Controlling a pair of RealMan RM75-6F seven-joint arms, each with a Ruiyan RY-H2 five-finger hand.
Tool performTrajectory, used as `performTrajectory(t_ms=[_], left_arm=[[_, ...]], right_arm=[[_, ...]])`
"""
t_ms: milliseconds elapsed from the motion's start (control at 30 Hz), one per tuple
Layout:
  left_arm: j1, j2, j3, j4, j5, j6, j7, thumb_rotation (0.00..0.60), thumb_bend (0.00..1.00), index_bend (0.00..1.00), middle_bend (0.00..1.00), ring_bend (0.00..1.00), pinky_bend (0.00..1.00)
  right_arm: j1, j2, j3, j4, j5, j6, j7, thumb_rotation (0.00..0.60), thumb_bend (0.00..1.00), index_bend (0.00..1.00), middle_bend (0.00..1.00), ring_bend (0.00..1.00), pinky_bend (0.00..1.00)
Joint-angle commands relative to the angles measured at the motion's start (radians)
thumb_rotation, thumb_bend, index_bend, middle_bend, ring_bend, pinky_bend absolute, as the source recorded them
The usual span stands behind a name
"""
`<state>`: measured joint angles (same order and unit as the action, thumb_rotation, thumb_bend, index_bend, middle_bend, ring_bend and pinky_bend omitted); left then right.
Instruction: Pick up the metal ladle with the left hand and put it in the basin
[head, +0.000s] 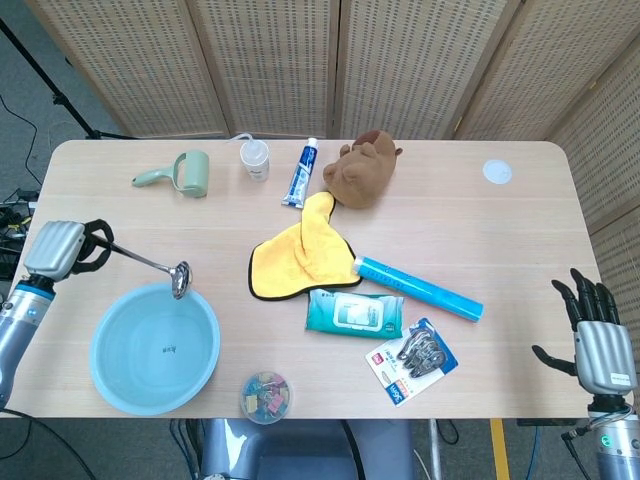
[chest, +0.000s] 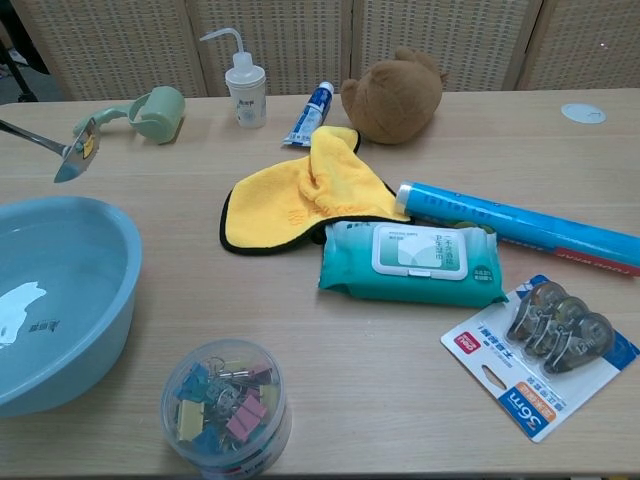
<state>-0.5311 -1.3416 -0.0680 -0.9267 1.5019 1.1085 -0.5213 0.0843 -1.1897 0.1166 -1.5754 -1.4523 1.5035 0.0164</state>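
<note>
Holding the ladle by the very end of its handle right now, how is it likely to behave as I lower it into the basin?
The metal ladle looks rigid, so it shouldn't flex. The left robot hand grips the far handle end, with the bowl hanging low, so it may pivot in the grip. Smooth metal could slip, and it will probably slide on the basin's curved wall.

Lower left of the head view: basin (head: 155, 348) on the tabletop (head: 520, 240). The ladle (head: 150, 265) hangs above its upper rim, handle held by the left hand (head: 58, 248) at the left edge. Clip tub (head: 265, 395) sits right of the basin at the bottom edge. Cloth (head: 298, 250) lies at centre, wipes pack (head: 354, 313) below it. Right hand (head: 600, 340) sits at lower right, off the tabletop.
</note>
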Motion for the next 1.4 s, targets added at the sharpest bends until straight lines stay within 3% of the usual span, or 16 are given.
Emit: performTrajectory(t_ms=[33, 633, 1400], left_arm=[[0.037, 0.069, 0.032, -0.104, 0.039, 0.059, 0.083, 0.600, 0.52, 0.82, 0.90, 0.76, 0.73], [0.047, 0.060, 0.089, -0.175, 0.082, 0.047, 0.350, 0.600, 0.52, 0.83, 0.90, 0.76, 0.73], [0.012, 0.019, 0.094, -0.217, 0.147, 0.074, 0.758, 0.600, 0.52, 0.83, 0.90, 0.76, 0.73]], right_arm=[[-0.002, 0.007, 0.000, -0.009, -0.003, 0.004, 0.009, 0.600, 0.00, 0.11, 0.00, 0.00, 0.00], [-0.012, 0.049, 0.006, -0.045, -0.008, 0.017, 0.066, 0.600, 0.00, 0.11, 0.00, 0.00, 0.00], [-0.016, 0.061, 0.015, -0.060, 0.002, 0.022, 0.085, 0.600, 0.00, 0.11, 0.00, 0.00, 0.00]])
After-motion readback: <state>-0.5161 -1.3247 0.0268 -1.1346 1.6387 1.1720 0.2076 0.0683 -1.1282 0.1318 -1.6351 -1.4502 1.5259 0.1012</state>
